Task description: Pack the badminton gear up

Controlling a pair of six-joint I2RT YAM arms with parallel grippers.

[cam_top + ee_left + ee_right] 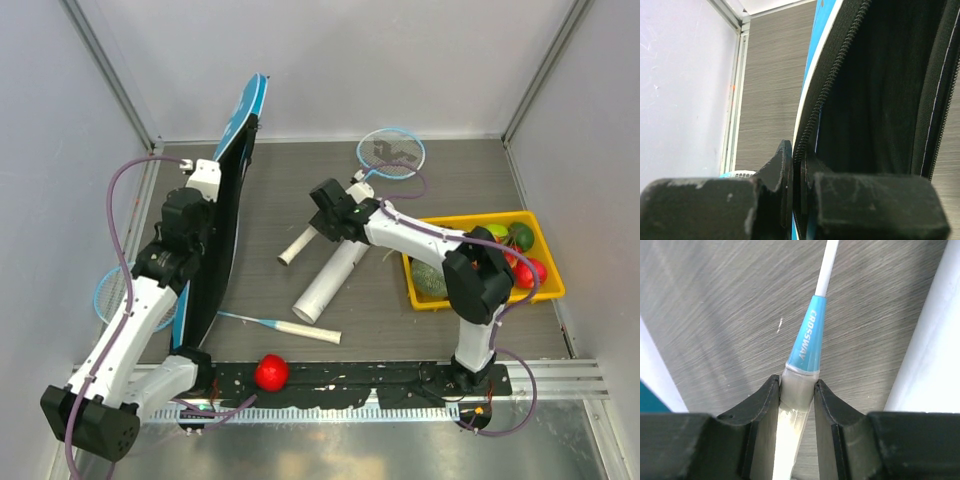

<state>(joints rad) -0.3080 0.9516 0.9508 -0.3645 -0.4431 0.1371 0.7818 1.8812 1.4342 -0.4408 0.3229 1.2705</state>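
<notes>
Right jaws are clamped on the pale handle (pixel 792 410) of a light-blue-framed racket (pixel 392 152) whose head lies on the far bench (pixel 470 180); the arm hides its shaft. Left jaws are pinched on the zip edge of the large blue racket bag (pixel 225 200), which stands upright on edge. The left arm conceals part of the head of a second light-blue-framed racket (pixel 300 330).

A far racket (pixel 392 152) at twelve o'clock and a near racket (pixel 308 333) at seven o'clock make two, alongside one white tube (pixel 330 278) at centre, one blue bag (pixel 235 170) at ten o'clock, one red ball (pixel 271 372) at six o'clock, and one yellow tray (pixel 480 299) at three o'clock, its fruit (pixel 521 237) too bunched to count.
</notes>
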